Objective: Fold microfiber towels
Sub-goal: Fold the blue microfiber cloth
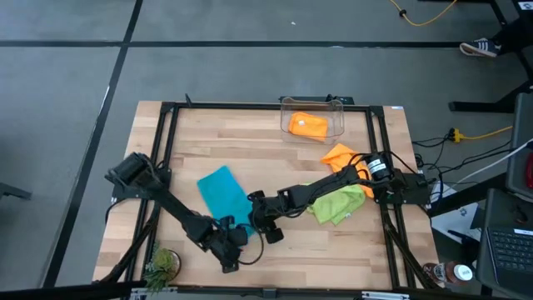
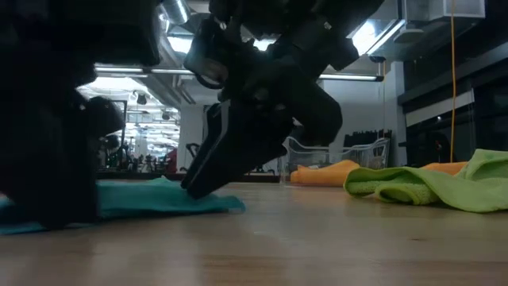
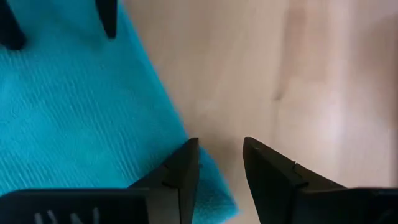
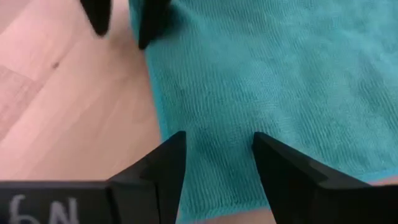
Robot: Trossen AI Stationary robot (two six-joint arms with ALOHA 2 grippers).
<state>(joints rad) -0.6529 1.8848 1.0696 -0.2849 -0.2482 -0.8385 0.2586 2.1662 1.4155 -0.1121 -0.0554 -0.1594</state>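
A teal-blue towel (image 1: 221,193) lies flat on the wood, and both grippers stand at its near edge. My left gripper (image 3: 219,163) is open at the near corner (image 3: 214,199), one finger over the cloth's edge and the other over bare wood. My right gripper (image 4: 216,155) is open over the cloth just inside the same edge, slanting down from the table's right. A lime green towel (image 1: 337,204) lies crumpled at the right. One orange towel (image 1: 340,156) lies beyond it, partly under the right arm. Another orange towel (image 1: 306,125) sits in the clear bin (image 1: 333,107). My left gripper has nothing between its fingers, and I cannot tell whether its fingertips touch the towel. My right gripper's fingers (image 2: 198,181) reach down to the teal towel's top surface near its near edge (image 4: 163,134), slanting from the right. Whether they rest on it I cannot tell.
A small potted plant (image 1: 161,265) stands at the table's near left corner. A black frame (image 1: 166,133) runs around the tabletop. Bare wood (image 1: 333,250) shows near the front edge, right of the grippers.
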